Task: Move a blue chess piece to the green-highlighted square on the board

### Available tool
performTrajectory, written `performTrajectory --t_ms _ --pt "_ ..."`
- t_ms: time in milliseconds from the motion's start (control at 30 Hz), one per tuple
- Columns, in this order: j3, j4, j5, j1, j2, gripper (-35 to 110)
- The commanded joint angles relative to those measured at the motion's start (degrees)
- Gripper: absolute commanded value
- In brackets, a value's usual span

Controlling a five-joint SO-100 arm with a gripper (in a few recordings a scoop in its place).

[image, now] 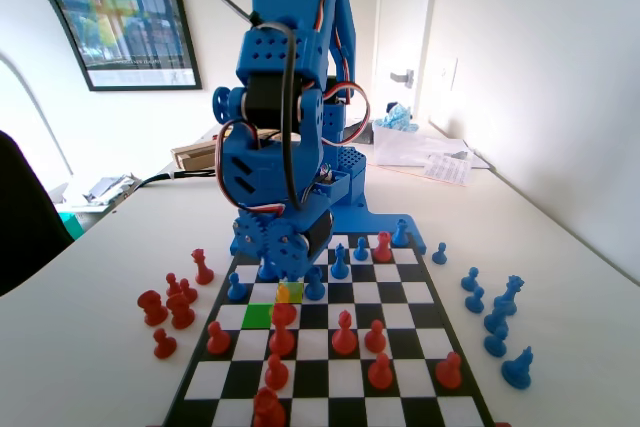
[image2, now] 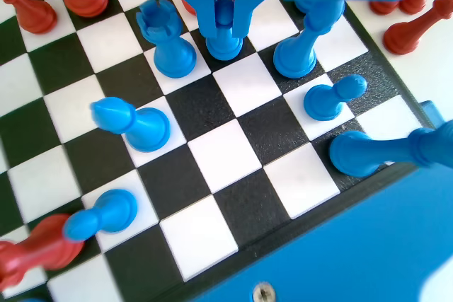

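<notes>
Crowding hand (image2: pixel 225 15): blue rook (image2: pixel 165 40)

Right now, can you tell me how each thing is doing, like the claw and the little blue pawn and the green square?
gripper: low over the board, jaws closed near the blue pawn's head.
blue pawn: upright, base on its square.
green-highlighted square: empty.
yellow-highlighted square: partly hidden, can't tell.
board: flat, pieces standing upright.

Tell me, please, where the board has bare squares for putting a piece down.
The green-highlighted square is bare, beside the yellow square. In the wrist view, the squares between the leaning blue bishop and the board edge are free. It is crowded around the pincer, closed near a blue chess piece.
</notes>
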Motion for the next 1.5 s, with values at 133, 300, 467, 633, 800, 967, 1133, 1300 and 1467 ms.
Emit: performTrajectory --t_ms 133,300,467,633,800,967,1133,1300,1467 --pt "-5.62 8.7 -1.85 1.67 8.79 1" --pt "-8.26 11.16 -3.16 4.83 9.23 1" --pt "-11.25 11.78 -3.78 7.12 7.03 1" --pt "-14.85 12.13 -3.34 8.17 4.22 1" --pt "-18.9 12.48 -2.46 8.26 0.35 1" --pt "-22.32 12.3 -1.58 7.47 -3.6 1" --pt "-23.03 10.63 -0.79 6.77 -5.98 1" --pt "-21.09 8.17 -0.88 6.15 -7.47 1" --pt "-19.42 5.62 -0.97 5.98 -8.7 1"
